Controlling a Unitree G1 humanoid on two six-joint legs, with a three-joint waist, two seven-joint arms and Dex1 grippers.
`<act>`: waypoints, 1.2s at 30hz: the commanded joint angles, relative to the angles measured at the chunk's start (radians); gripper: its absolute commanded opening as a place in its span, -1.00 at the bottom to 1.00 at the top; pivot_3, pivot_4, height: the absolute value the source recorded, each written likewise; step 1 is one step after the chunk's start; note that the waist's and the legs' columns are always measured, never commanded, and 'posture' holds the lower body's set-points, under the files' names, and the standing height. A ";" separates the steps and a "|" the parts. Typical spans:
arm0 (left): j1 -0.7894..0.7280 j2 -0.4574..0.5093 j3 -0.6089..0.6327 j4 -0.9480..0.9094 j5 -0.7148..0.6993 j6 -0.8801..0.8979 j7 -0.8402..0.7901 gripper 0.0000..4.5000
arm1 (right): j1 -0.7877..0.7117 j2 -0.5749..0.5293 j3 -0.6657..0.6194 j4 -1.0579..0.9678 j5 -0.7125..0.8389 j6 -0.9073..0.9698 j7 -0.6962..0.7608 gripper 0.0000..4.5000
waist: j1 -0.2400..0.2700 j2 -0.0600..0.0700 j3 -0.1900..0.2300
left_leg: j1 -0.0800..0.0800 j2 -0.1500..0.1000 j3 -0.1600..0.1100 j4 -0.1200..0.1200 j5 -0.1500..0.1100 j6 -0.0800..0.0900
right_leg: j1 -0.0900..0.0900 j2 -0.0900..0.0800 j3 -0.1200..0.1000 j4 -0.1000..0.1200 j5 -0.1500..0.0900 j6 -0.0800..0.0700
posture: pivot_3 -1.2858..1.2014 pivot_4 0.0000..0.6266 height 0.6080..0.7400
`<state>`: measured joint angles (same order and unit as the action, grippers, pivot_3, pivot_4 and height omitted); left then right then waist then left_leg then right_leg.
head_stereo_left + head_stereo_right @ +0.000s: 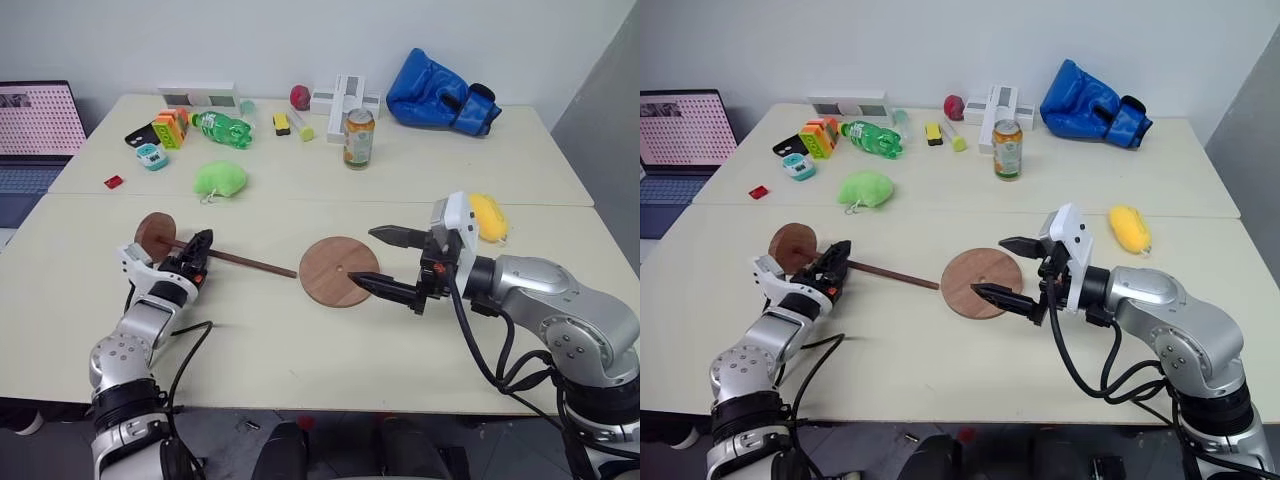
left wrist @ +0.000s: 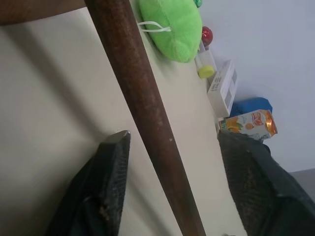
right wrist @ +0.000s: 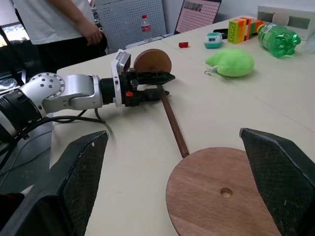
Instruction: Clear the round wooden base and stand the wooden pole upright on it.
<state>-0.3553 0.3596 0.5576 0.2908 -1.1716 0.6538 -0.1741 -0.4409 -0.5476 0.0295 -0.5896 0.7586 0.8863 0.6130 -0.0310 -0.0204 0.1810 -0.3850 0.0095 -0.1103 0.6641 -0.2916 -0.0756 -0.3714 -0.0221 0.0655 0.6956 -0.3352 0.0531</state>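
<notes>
The round wooden base (image 1: 338, 270) lies flat at the table's middle, its centre hole showing and nothing on it. The wooden pole (image 1: 250, 262) lies on the table to the left of the base, its disc end (image 1: 155, 232) at the far left. My left gripper (image 1: 204, 256) straddles the rod close to that disc. In the left wrist view the rod (image 2: 147, 113) passes between the fingers (image 2: 110, 177) with a gap on each side. My right gripper (image 1: 362, 256) hovers open at the base's right edge, one finger above the rim.
A green plush (image 1: 220, 179), a drink can (image 1: 359, 138), a green bottle (image 1: 222, 128) and a blue boxing glove (image 1: 440, 92) sit on the far table. A yellow plush (image 1: 487, 215) lies behind my right arm. A laptop (image 1: 35, 130) stands at far left; a person (image 3: 64, 24) stands off the table's left end.
</notes>
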 commanded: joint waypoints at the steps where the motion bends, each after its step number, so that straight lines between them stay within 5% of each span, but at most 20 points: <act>1: -0.020 0.015 0.030 -0.001 0.011 0.000 -0.021 -0.14 | 0.012 0.000 -0.023 -0.032 0.010 -0.022 -0.009 1.00 | 0.000 0.000 0.000 | 0.000 0.000 0.000 0.000 0.000 0.000 | 0.000 0.000 0.000 0.000 0.000 0.000 | 0.03 -0.52 1.00; 9: -0.043 0.030 0.078 -0.028 -0.009 0.008 0.012 -0.76 | 0.050 0.000 -0.029 -0.049 -0.002 -0.043 -0.025 1.00 | 0.000 0.000 0.000 | 0.000 0.001 -0.001 0.000 0.000 0.000 | -0.001 0.000 0.000 0.000 0.000 0.000 | 0.03 -0.52 1.00; 12: -0.113 0.073 0.065 -0.067 -0.009 0.028 0.019 -0.84 | 0.077 -0.002 -0.043 -0.064 -0.008 -0.054 -0.046 1.00 | -0.001 -0.001 0.000 | 0.000 0.001 -0.001 0.000 0.000 0.000 | -0.001 0.000 0.000 0.000 0.000 0.000 | 0.03 -0.52 1.00; 19: -0.494 0.139 -0.160 -0.076 0.111 0.099 -0.066 -0.87 | 0.314 -0.055 -0.034 -0.155 -0.146 -0.158 -0.076 1.00 | 0.022 -0.008 0.000 | -0.014 -0.002 -0.007 0.004 0.003 -0.006 | -0.005 -0.001 -0.011 -0.002 0.000 0.000 | 0.03 -0.52 1.00; 25: -0.481 0.109 -0.415 -0.161 0.274 0.110 -0.264 -0.87 | 0.385 -0.019 0.031 -0.145 -0.232 -0.231 -0.096 1.00 | -0.003 -0.005 -0.001 | -0.009 -0.002 -0.001 -0.001 0.004 -0.006 | -0.003 -0.001 -0.005 -0.006 0.000 0.000 | 0.03 -0.52 1.00; 36: -0.447 0.060 -0.452 -0.086 0.417 0.029 -0.397 -0.87 | 0.409 0.018 0.006 -0.186 -0.232 -0.198 -0.159 1.00 | -0.021 -0.005 -0.001 | -0.011 0.000 0.001 0.001 0.004 -0.006 | -0.008 0.002 -0.001 0.001 0.000 -0.001 | 0.03 -0.52 1.00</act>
<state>-0.7926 0.4261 0.1123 0.2140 -0.7916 0.7252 -0.5434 -0.0266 -0.5348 0.0595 -0.7192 0.5108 0.6873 0.4648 -0.0524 -0.0253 0.1804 -0.3958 0.0090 -0.1094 0.6650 -0.2877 -0.0811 -0.3796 -0.0207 0.0639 0.6968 -0.3349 0.0522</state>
